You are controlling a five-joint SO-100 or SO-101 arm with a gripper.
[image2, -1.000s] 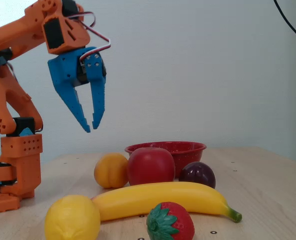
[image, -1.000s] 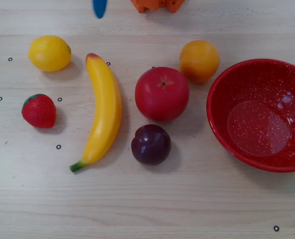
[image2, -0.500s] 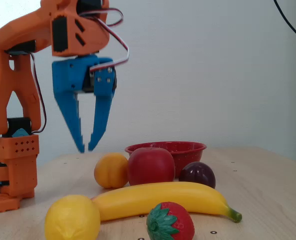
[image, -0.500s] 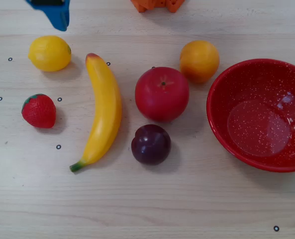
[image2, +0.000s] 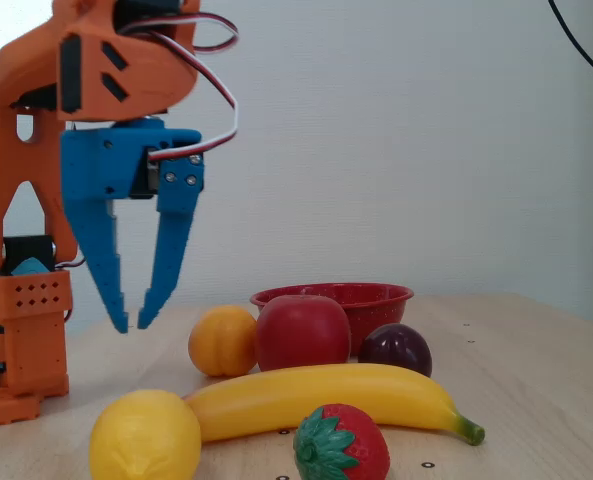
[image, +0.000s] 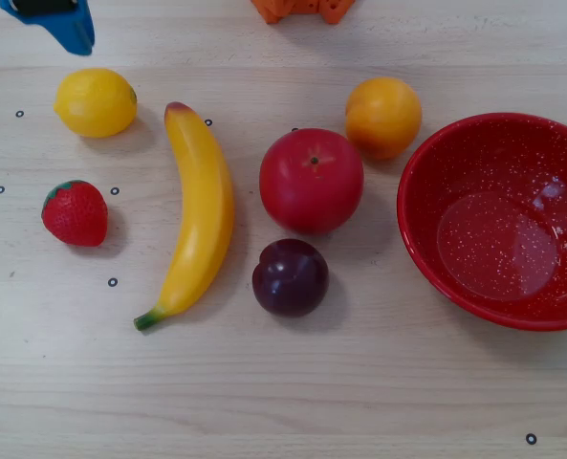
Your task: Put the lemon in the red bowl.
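Observation:
The lemon (image: 96, 101) lies at the upper left of the table in the overhead view and at the front left in the fixed view (image2: 144, 436). The red bowl (image: 426, 229) sits empty at the right edge of the overhead view and behind the apple in the fixed view (image2: 376, 296). My blue gripper (image2: 133, 322) hangs in the air above the table, fingers pointing down, slightly apart and empty. In the overhead view only a blue part of it (image: 58, 21) shows at the top left, beyond the lemon.
A banana (image: 199, 218), a red apple (image: 311, 179), an orange (image: 383, 116) and a dark plum (image: 290, 277) lie between lemon and bowl, and a strawberry lies beside the lemon. The orange arm base (image2: 21, 330) stands at the table's left in the fixed view.

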